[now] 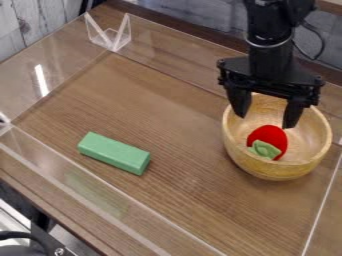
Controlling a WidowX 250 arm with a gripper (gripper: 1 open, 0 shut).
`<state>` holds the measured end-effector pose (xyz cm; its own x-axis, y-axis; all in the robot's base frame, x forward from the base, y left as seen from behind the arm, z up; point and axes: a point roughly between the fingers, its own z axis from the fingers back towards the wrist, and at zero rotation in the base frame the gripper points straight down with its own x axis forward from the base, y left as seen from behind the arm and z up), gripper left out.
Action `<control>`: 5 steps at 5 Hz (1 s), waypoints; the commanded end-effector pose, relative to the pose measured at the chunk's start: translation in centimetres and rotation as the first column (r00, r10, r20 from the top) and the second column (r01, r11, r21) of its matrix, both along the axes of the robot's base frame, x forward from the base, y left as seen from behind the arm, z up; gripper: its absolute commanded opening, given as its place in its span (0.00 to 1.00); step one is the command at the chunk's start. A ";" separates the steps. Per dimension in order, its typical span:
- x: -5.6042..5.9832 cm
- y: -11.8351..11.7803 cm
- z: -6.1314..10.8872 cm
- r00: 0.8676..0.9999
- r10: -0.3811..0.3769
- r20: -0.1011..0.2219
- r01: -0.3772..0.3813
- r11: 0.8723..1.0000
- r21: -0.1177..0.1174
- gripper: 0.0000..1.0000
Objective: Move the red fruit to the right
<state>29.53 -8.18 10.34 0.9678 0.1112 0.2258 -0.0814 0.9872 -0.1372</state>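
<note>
The red fruit (267, 140) is in the wooden bowl (278, 171), right side of frame, leafy cap (266, 151) pointing toward the bottom of the pic. I've got the gripper (274, 108) hanging over the upper part of the bowl, coming in from the top of frame. Fingers (239, 103) are spread wide, one at the left, one at the right, w/ a broad gap btwn them and nothing held in it that I can see. From my cam the fruit shows just below that gap, nearer the bottom of frame than both fingertips, and roughly midway btwn them left to right. Can't tell from this one view how high the tips sit above the bowl floor, or if either touches the bowl. Fruit looks clear of both fingers, w/ bowl surface showing on its left and right. The green block (114, 153) lies flat on the wood table (160, 100), lower left of frame, well apart from the bowl, its long side slanting down to the right. Clear wire-like stand (110, 32) is up near the top left. Black cable (30, 238) curls in the bottom left corner, off the table's edge.
</note>
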 end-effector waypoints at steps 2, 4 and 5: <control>0.1 -0.3 -0.2 1.000 0.001 0.027 -0.001 1.000 0.006 1.00; 0.3 -0.6 -3.1 1.000 0.003 -0.012 -0.003 0.999 0.034 1.00; 0.3 -0.7 -4.1 1.000 0.007 -0.026 -0.006 0.999 0.046 1.00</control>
<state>29.51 -8.71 5.32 0.9794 0.1063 0.1718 -0.0938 0.9924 -0.0796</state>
